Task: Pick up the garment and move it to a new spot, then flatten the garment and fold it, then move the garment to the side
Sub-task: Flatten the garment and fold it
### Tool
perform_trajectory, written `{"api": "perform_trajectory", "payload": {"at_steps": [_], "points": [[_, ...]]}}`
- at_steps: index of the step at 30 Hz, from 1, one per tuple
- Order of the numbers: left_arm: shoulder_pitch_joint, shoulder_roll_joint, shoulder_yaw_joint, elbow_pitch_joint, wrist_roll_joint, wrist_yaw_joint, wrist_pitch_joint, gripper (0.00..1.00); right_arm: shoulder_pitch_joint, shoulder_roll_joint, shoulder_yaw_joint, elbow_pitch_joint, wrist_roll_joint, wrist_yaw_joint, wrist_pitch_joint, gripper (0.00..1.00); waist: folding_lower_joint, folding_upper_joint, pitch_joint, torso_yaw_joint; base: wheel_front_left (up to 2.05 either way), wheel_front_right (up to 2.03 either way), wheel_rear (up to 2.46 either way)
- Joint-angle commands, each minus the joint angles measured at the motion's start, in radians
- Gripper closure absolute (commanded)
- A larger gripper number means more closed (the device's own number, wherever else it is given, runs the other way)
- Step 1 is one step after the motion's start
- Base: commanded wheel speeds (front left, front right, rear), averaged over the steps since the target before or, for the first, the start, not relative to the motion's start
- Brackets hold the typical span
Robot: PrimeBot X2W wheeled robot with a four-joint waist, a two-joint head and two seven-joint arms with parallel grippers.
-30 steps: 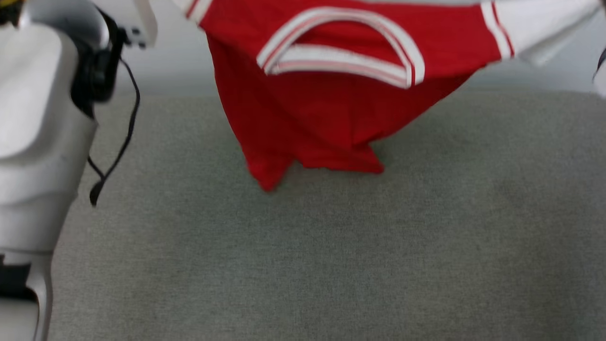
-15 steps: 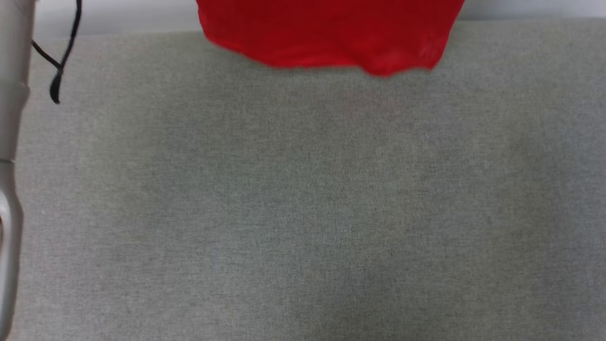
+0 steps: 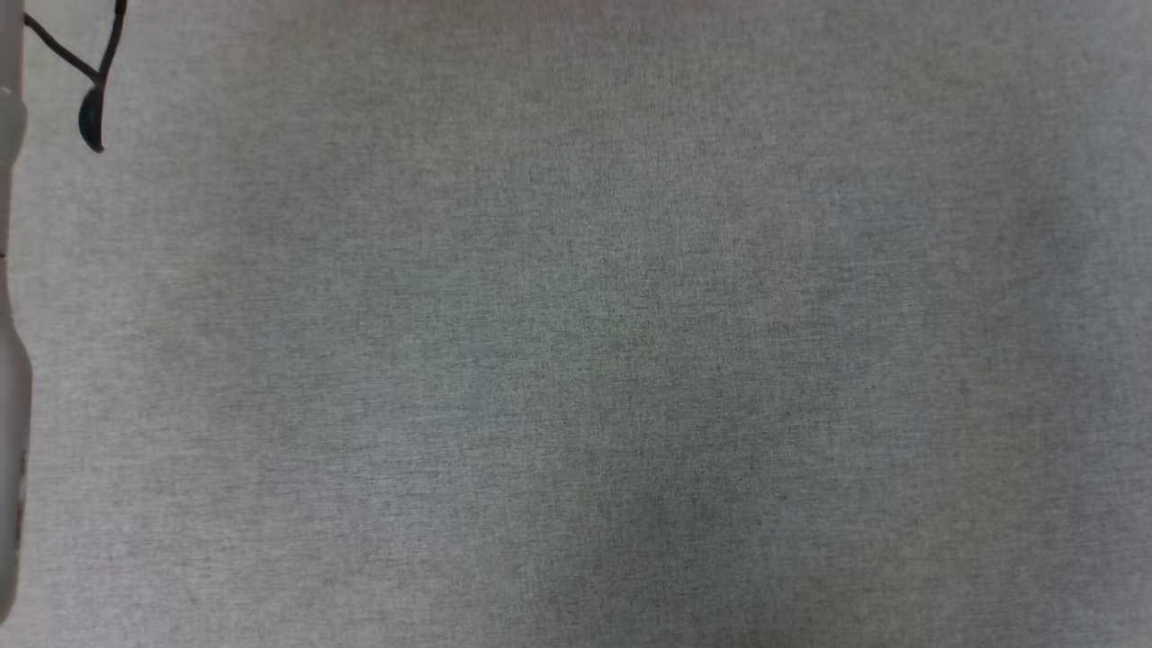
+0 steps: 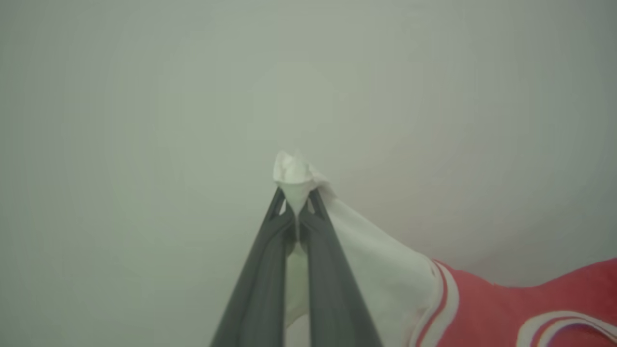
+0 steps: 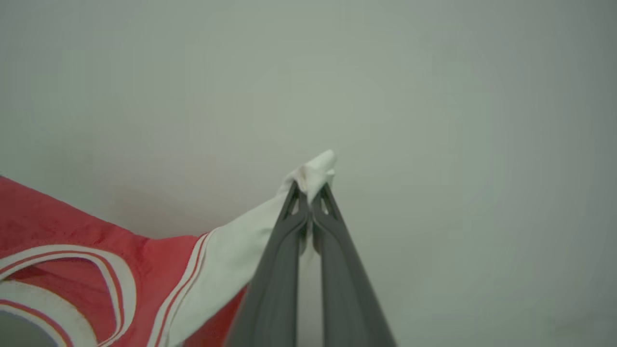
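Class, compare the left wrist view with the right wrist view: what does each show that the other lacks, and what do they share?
Left wrist view: the left pincer, shut on a bunched white sleeve tip, cloth trailing to the lower right.
Right wrist view: the right pincer, shut on the other white sleeve, cloth trailing to the lower left.
Shared: the red T-shirt with white sleeves and red-and-white striped trim, its striped collar band, and a plain pale backdrop.

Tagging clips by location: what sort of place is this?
Likely an indoor folding workstation: a broad grey cloth surface, a plain pale wall, and a red-and-white garment held up before it.
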Motion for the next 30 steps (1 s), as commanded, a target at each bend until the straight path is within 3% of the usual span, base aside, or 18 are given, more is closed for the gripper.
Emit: {"api": "perform_trajectory", "payload": {"at_steps": [1,10,17,24,30], "points": [[0.002,-0.007,0.002,0.012,-0.005,-0.004,-0.006,1.00,-0.014,0.006,0.009,0.021,0.004,0.000,-0.008,1.00,-0.0002,-0.0001,0.016,-0.004,0.00,0.00,0.00],[0.035,-0.046,0.001,0.132,-0.029,-0.043,-0.012,1.00,-0.017,0.038,0.078,0.209,0.066,0.000,-0.068,1.00,-0.0002,-0.0001,0.042,0.000,0.00,0.00,0.00],[0.137,-0.080,0.012,0.181,-0.046,-0.077,-0.016,1.00,0.077,0.019,0.134,0.304,0.128,-0.001,-0.110,1.00,-0.0002,-0.0001,-0.034,0.022,0.00,0.00,0.00],[0.363,-0.098,0.059,0.102,-0.065,-0.105,-0.016,1.00,0.284,-0.026,0.221,0.291,0.226,0.000,-0.125,1.00,-0.0002,-0.0001,-0.167,0.046,0.00,0.00,0.00],[0.641,-0.071,0.127,-0.025,-0.045,-0.104,-0.015,1.00,0.533,-0.080,0.282,0.209,0.316,-0.001,-0.134,1.00,-0.0002,-0.0001,-0.283,0.052,0.00,0.00,0.00]]}}
